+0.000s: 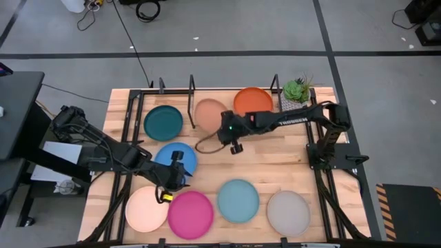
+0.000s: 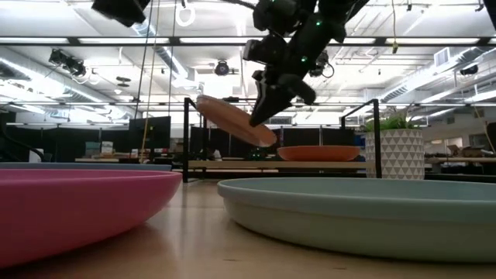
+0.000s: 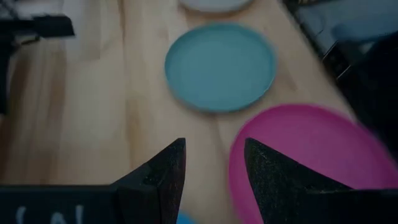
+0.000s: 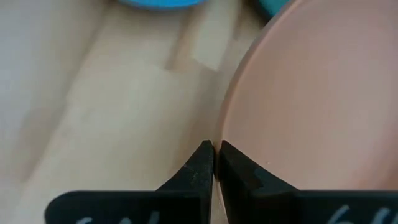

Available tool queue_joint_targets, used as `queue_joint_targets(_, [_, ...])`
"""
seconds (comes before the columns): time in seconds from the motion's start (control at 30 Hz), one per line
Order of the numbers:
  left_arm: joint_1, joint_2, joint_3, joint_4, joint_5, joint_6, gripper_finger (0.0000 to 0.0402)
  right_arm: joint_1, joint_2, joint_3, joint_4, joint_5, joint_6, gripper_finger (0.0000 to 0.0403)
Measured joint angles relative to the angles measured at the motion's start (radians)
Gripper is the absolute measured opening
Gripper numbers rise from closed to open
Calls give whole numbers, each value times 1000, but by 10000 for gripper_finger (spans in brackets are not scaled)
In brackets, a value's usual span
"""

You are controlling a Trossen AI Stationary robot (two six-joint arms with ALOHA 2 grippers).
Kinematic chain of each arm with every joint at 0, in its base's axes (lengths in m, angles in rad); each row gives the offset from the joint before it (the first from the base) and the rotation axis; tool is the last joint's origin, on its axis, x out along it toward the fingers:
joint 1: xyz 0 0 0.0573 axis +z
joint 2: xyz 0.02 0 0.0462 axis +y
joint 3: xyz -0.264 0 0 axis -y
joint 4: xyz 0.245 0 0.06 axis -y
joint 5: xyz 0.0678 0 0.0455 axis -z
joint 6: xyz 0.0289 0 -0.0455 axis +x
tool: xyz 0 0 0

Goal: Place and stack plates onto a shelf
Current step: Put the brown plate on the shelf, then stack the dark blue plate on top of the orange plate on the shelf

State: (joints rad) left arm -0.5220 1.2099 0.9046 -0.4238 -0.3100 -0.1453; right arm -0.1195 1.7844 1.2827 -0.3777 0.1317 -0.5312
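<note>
The right gripper [image 2: 260,116] had the tan plate [image 2: 232,120] pinched by its rim, fingers clamped thin on the edge, and the plate hung tilted in the air over the middle of the shelf [image 1: 162,88], between the teal plate [image 1: 163,122] and the orange plate [image 1: 252,101] already lying there. That grip looked the weak point: a narrow bite on one edge of a wide, shallow plate (all its weight hanging off to one side) could let it swing or slip out on any quick move. The low side of the tilted plate might have caught a black post or clipped the orange plate just beside it on the way down, and a release from that height would likely have sent it skidding rather than settling flat.

Meanwhile the left gripper [image 3: 211,180] hovered with its fingers spread and empty near the front of the table [image 1: 275,158], above the blue plate [image 1: 176,160] and beside the pink plate [image 1: 190,214]; the cream [image 1: 145,209], light blue [image 1: 238,200] and grey [image 1: 288,212] plates lay in the same front row.
</note>
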Motion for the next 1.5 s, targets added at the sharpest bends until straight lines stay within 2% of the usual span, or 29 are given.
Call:
queue_joint_targets(0.2, [4, -2, 0, -40, -87, 0, 172, -91, 20, -1, 47, -62, -4, 25])
queue_joint_targets(0.53, [22, -1, -1, -55, -105, 0, 172, -164, 64, 12, 92, -106, -7, 28])
queue_joint_targets(0.93, [22, -1, -1, -71, -105, -21, 172, -169, 82, 12, 95, -87, -3, 84])
queue_joint_targets(1.07, [20, -1, -1, -74, -105, -35, 172, -141, 60, 12, 74, -46, 4, 94])
queue_joint_targets(1.23, [22, -1, -1, -86, -105, -85, 172, -54, 3, 12, 33, -31, 75, 96])
queue_joint_targets(1.5, [22, 42, -1, -88, -103, -253, 172, 98, -22, 6, -123, 12, 325, 96])
